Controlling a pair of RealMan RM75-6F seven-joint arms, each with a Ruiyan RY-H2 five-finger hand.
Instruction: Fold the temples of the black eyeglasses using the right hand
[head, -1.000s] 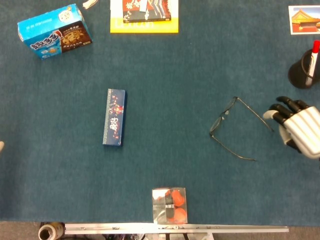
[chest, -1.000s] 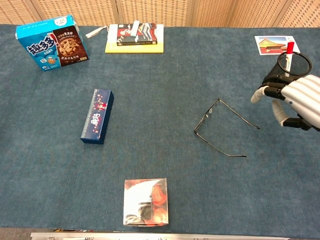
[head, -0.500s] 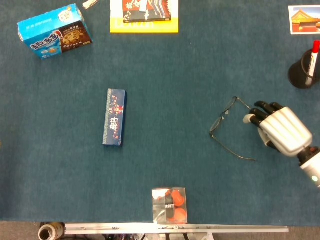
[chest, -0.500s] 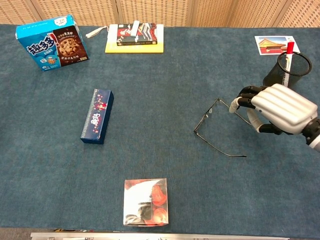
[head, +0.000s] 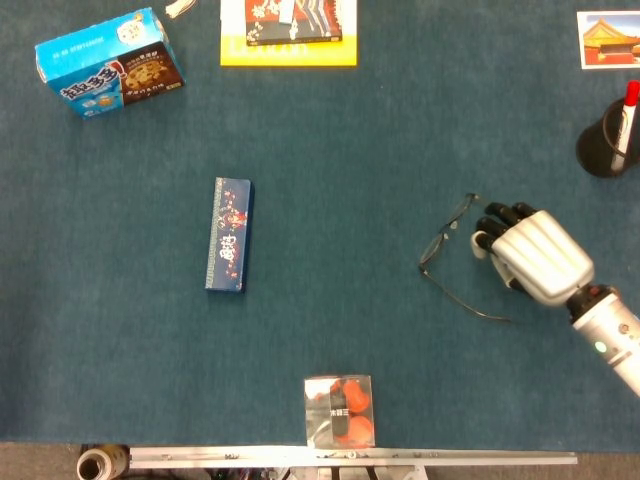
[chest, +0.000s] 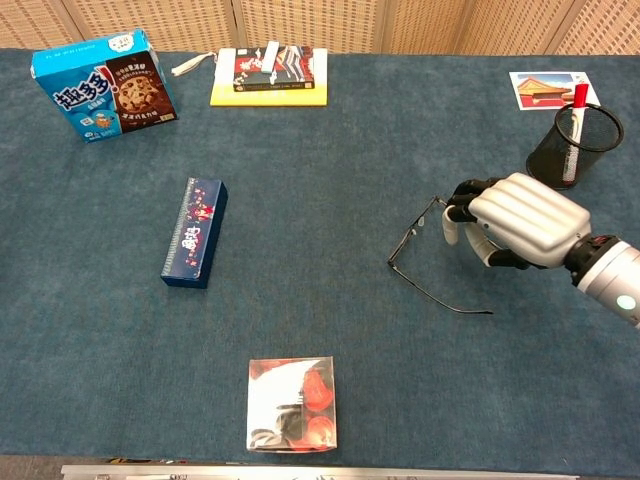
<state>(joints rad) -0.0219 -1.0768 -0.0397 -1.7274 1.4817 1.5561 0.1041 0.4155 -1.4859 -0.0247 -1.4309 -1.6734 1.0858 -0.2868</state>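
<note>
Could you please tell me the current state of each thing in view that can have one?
Black wire-frame eyeglasses: lying on the blue cloth, near temple unfolded, far one hidden under the hand.
Right hand: over the far temple, fingers curled; contact unclear.
Black mesh pen cup: upright, red-capped marker inside.
Blue cookie box: closed.
Dark blue long box: closed, lying flat.
Left hand: not in view.

right hand (chest: 515, 218) hides one temple of black eyeglasses (chest: 420, 262); fingers' contact with it untellable.
</note>
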